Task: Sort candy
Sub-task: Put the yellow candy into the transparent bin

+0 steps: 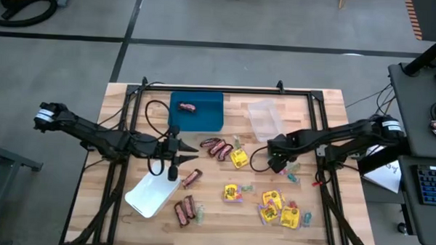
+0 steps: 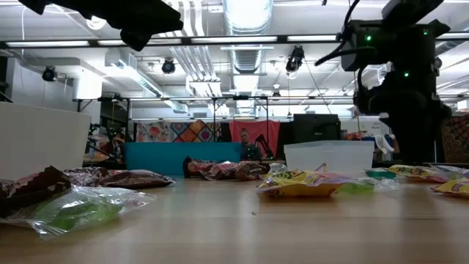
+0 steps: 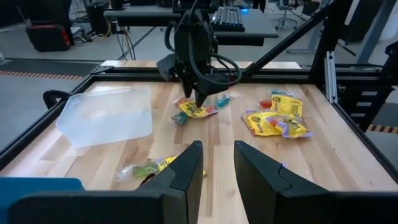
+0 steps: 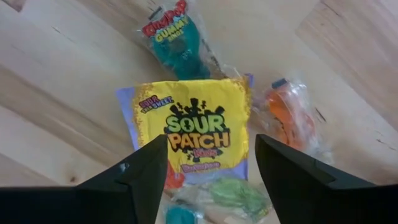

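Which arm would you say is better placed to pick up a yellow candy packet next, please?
The right. Its gripper hangs directly over a yellow packet, fingers open on either side of it. The left gripper sits open across the table near the blue tray, over no yellow packet.

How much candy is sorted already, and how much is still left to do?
Only one brown-red bar lies in the blue tray. The open right gripper hangs over a yellow packet, not gripping it. The left gripper waits open and empty. Most candy remains scattered on the table.
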You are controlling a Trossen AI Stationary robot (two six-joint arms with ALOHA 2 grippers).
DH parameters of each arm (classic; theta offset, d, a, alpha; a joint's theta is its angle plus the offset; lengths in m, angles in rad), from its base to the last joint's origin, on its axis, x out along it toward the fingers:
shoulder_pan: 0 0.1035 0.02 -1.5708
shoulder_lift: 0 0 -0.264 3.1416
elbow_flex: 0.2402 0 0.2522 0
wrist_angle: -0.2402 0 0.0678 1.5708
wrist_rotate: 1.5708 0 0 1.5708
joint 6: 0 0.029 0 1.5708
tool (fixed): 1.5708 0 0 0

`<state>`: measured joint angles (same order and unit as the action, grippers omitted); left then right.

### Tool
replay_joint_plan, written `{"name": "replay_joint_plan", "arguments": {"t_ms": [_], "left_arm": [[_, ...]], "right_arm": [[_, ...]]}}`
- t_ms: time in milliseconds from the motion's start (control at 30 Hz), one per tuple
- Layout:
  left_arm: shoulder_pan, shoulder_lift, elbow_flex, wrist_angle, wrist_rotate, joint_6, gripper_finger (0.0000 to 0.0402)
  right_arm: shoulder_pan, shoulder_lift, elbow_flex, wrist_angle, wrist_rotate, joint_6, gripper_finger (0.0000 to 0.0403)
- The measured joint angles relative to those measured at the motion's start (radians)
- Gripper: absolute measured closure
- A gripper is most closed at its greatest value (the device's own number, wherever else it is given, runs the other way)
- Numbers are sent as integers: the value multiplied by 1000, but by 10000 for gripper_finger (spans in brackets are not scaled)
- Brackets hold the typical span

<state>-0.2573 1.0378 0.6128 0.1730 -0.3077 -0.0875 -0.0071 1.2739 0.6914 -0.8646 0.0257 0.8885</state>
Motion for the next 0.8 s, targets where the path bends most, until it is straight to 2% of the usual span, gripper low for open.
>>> {"name": "replay_joint_plan", "arguments": {"t_ms": [200,333,667,800], "left_arm": [[0,5,0,2,0,0,326],[0,5,0,2,0,0,326],[0,5,0,2,0,0,326],[0,5,0,2,0,0,326]], "right_arm": [[0,60,0,21,0,-16,192],[0,97,0,32,0,-17,219],[0,120,3,47,0,-17,346],[0,90,5,47,1,-17,380]]}}
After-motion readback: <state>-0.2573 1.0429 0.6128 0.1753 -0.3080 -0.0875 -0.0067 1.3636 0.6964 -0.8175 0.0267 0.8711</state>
